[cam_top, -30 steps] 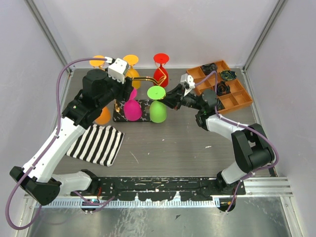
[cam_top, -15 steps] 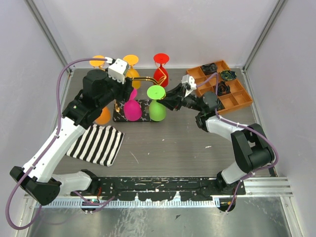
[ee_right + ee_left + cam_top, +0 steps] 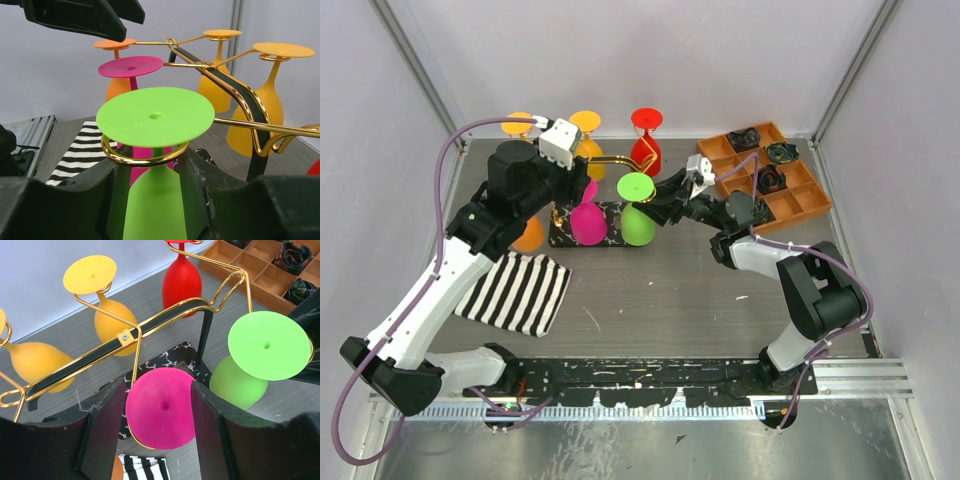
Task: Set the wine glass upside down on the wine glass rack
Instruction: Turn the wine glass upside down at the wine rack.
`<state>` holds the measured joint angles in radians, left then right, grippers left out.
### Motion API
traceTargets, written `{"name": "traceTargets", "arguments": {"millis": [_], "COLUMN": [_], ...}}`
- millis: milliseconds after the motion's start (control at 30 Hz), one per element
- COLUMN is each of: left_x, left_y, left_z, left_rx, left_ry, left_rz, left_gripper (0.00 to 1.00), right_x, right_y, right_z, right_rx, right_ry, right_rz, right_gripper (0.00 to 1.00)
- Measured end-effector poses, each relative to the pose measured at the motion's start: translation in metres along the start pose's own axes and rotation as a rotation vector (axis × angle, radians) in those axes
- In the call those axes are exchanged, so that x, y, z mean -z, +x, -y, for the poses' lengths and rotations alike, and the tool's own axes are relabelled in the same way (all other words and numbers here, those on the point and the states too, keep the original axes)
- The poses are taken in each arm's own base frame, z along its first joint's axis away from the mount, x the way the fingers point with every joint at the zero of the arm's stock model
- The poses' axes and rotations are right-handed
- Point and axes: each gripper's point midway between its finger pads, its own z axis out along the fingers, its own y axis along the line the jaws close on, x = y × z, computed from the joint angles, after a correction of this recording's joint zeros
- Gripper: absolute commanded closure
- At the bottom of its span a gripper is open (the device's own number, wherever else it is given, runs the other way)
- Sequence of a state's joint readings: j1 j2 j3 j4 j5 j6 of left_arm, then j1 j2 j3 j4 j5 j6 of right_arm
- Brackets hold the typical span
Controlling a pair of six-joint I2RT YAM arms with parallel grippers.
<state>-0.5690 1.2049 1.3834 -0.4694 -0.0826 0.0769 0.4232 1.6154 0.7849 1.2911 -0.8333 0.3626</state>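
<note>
Right wrist view has the green wine glass (image 3: 155, 117) already hanging upside down, its foot resting on a curled gold hook of the wine glass rack (image 3: 227, 81) and its bowl pointing at the tabletop (image 3: 670, 290). The right pincer (image 3: 152, 160) straddles the stem just under the hook. Its fingers lie close against the top of the bowl, but I cannot tell whether they are pressing on it or have let go. The left pincer (image 3: 157, 415) is spread open on either side of the pink wine glass (image 3: 588, 222), with no gap showing on either side. The likely trouble is the retreat: if a finger drags on the bowl as the right pincer backs out, it could slide the foot off the hook's open side or rock the slender rack and set its neighbours swinging. Compared with a second ago, the right arm has folded closer to the rack, while the green foot and the left arm sit unchanged.
</note>
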Motion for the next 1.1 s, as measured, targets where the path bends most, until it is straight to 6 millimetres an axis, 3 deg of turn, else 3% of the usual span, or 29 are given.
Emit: {"name": "traceTargets", "arguments": {"millis": [633,1100], "left_x": [0.0,0.0], "left_y": [0.0,0.0], "left_z": [-0.001,-0.001], "left_rx": [0.001,0.002], "left_ry": [0.001,0.002], "left_rz": [0.0,-0.001], "left_gripper": [0.38,0.38], "right_x": [-0.005,-0.005], "right_y": [0.013,0.018], "right_z": [0.006,0.008], "right_rx": [-0.017,-0.024], "right_ry": [0.026,0.027], "right_rz": [0.016,0.014], "right_gripper": [0.56,0.74]}}
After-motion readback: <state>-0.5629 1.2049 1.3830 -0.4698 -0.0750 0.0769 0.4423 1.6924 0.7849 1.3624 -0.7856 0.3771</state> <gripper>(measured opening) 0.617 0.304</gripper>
